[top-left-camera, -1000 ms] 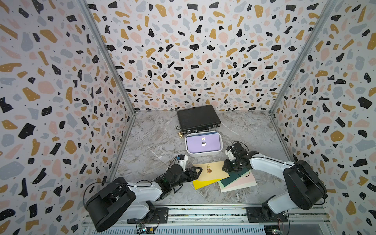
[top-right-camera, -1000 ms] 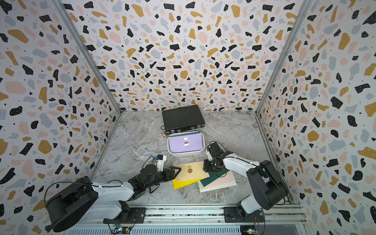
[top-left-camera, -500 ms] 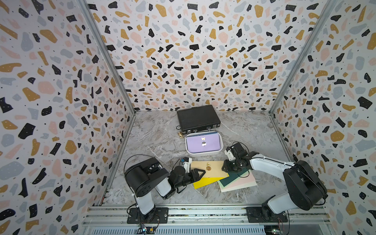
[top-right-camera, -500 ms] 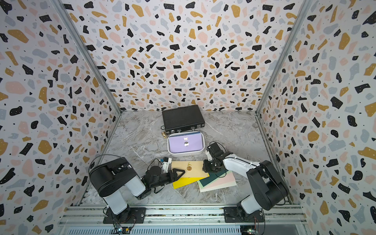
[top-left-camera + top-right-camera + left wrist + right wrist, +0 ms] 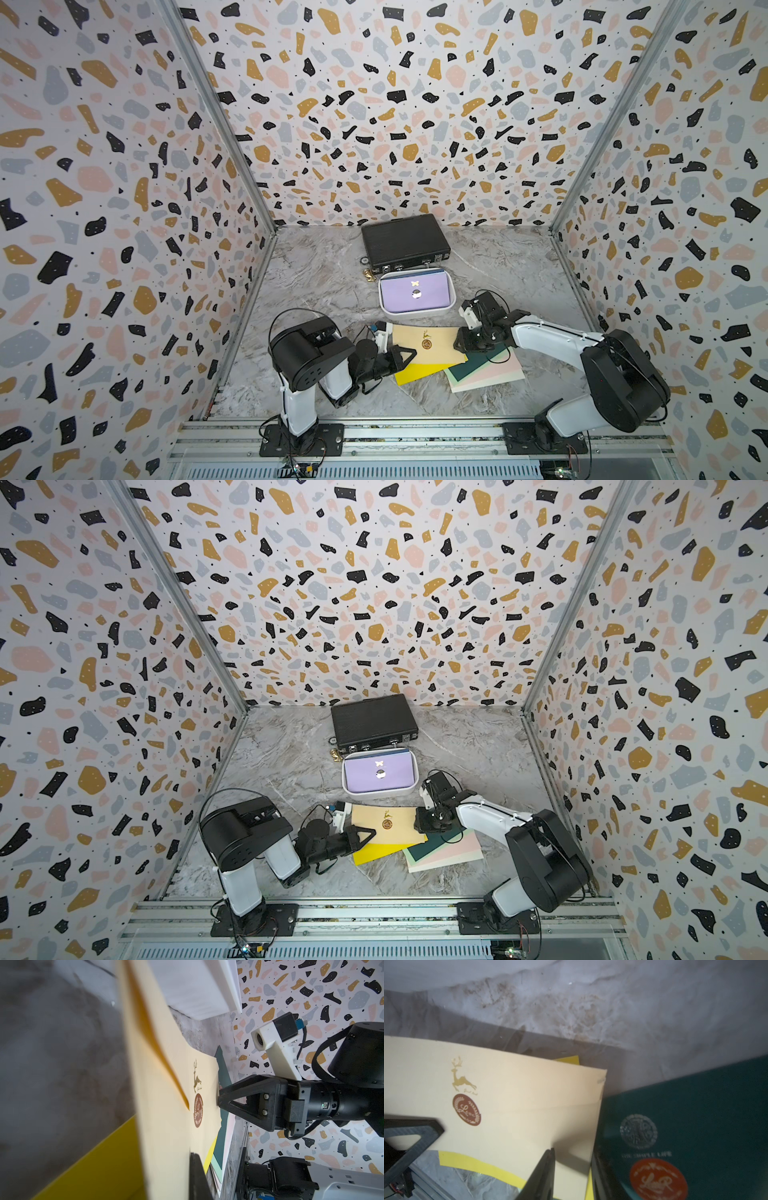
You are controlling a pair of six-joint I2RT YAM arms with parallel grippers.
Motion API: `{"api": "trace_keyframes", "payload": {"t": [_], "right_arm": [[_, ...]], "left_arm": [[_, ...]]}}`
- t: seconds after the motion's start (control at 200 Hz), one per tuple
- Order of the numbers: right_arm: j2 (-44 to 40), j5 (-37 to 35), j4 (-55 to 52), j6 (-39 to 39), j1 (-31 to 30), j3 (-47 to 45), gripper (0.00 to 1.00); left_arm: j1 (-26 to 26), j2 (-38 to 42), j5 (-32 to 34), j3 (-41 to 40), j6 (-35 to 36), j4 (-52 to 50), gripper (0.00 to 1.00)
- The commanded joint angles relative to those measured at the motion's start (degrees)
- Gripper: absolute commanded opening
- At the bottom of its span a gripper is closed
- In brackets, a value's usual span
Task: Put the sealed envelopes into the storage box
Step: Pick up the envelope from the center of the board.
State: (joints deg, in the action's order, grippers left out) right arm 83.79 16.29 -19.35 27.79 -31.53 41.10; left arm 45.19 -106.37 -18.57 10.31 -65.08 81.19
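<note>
A cream envelope [image 5: 434, 347] with a brown round seal lies on top of a yellow envelope [image 5: 417, 372] near the front. My left gripper [image 5: 411, 353] is shut on the cream envelope's left edge; in the left wrist view one black finger [image 5: 197, 1176] presses its face. My right gripper [image 5: 572, 1155] is open at its right edge, one finger on the cream paper and one against the dark green envelope [image 5: 685, 1115]. Pink [image 5: 500, 372] and pale green [image 5: 457, 382] envelopes lie under the dark green one. The white storage box [image 5: 415, 314] holds a lilac envelope [image 5: 415, 293].
A shut black briefcase [image 5: 405, 241] lies just behind the storage box. A small gold object [image 5: 368, 272] sits at the box's back left corner. Patterned walls close the marble table on three sides, and a metal rail [image 5: 415, 432] runs along the front.
My left arm folded up from its low stretched pose, and its gripper slid onto the cream envelope's left edge and shut on it. The right arm has hardly moved.
</note>
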Motion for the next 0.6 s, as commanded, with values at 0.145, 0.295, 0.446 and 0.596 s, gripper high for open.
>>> {"api": "trace_keyframes", "payload": {"t": [0.145,0.295,0.446,0.596], "right_arm": [[-12.1,-4.1,-9.0,-8.3,-0.3,5.1,0.57],[-20.6,-3.1,-9.9,-13.5,-0.3,8.4,0.56],[-25.9,2.3,-7.1,-18.0,-0.3,10.8,0.55],[-27.4,11.0,-6.0,-26.6,-0.4,15.4,0.55]], "left_arm": [[-1.2,9.0,-5.0,-1.2,8.3,-4.3,0.00],[-1.4,28.2,-5.7,5.8,21.7,-36.8,0.00],[-1.4,45.1,-4.3,12.4,35.1,-62.4,0.00],[-1.5,51.8,-7.5,16.8,42.4,-73.9,0.00]]}}
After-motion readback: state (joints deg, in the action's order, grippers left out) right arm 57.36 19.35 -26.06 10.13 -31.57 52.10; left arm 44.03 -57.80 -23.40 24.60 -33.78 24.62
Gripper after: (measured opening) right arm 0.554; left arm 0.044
